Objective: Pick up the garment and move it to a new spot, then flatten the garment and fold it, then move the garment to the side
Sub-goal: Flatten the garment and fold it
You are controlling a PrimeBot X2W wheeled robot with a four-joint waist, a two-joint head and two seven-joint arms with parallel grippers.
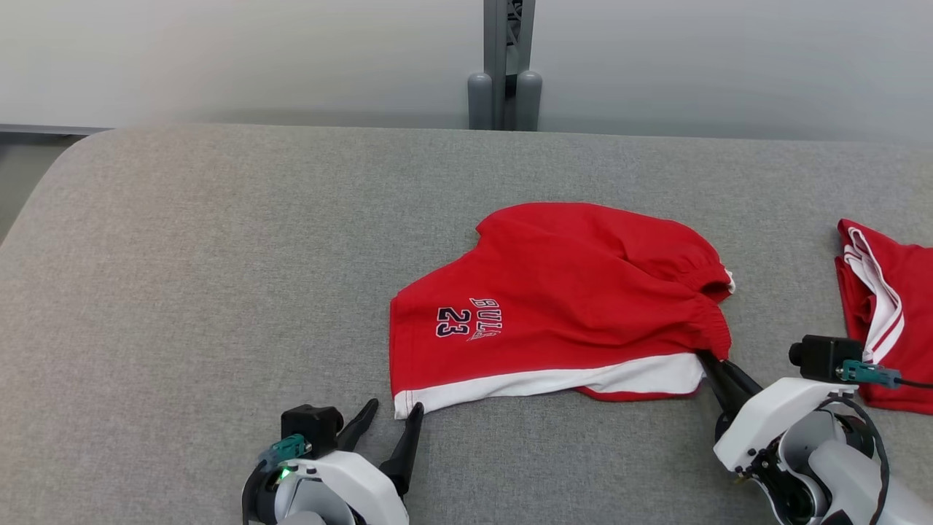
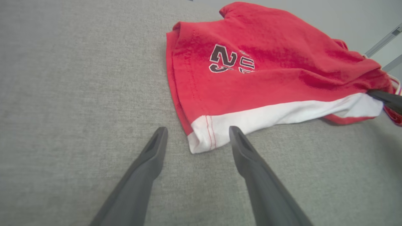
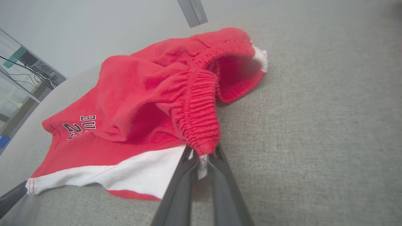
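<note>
red Bulls 23 shorts [image 1: 561,306] sit on the grey surface [image 1: 182,292], rumpled: waistband bunched and gaping, white stripe along the near edge

right claw [image 1: 707,359] clamped shut on the waistband's near corner, cloth pinched between its fingers

left claw [image 1: 394,410] spread wide at the shorts' other near corner, white hem corner between its fingers, not pinched yet

my read: flatten step in hand, one corner secured, the other about to be taken. Can't tell if the relocate is done. Shorts not flat, so fold and move-aside are left

second red-and-white garment [image 1: 885,328] lies past the shorts' waistband end, apart from them
</note>
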